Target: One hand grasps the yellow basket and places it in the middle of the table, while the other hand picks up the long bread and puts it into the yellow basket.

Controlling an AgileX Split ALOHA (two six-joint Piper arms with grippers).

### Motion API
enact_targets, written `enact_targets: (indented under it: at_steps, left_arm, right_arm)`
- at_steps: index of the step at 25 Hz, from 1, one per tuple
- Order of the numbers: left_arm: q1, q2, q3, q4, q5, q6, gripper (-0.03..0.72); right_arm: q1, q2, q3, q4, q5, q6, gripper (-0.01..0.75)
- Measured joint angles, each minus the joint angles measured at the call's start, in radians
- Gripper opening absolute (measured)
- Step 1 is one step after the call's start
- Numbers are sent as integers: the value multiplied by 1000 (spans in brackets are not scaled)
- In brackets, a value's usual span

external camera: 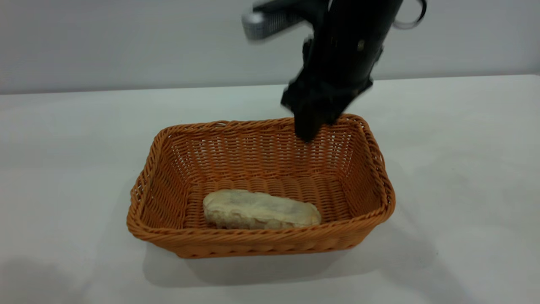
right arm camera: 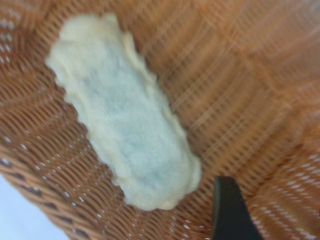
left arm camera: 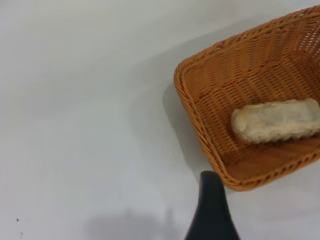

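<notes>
The yellow basket stands in the middle of the table. The long bread lies flat inside it near the front wall, pale wrinkled side up. My right gripper hangs open and empty over the basket's back rim, well above the bread. The right wrist view looks down on the bread on the basket floor, with one finger beside its end and apart from it. My left gripper is open and empty, off the basket. One left finger shows near the basket's corner, and the bread lies beyond.
White tabletop surrounds the basket on all sides. The table's back edge meets a plain grey wall. The left arm is out of the exterior view.
</notes>
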Motion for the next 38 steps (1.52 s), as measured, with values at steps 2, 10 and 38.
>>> enact_targets:
  at_steps: [2, 10, 38]
  left_arm:
    - [0, -76, 47, 1, 8, -8, 594]
    - [0, -439, 208, 60, 113, -23, 594]
    - [0, -991, 424, 294, 371, -281, 594]
  right_arm:
    - [-1, -48, 0, -14, 22, 0, 467]
    - [-1, -267, 0, -57, 152, 8, 467]
    - [-1, -1143, 9, -96, 558, 147, 467]
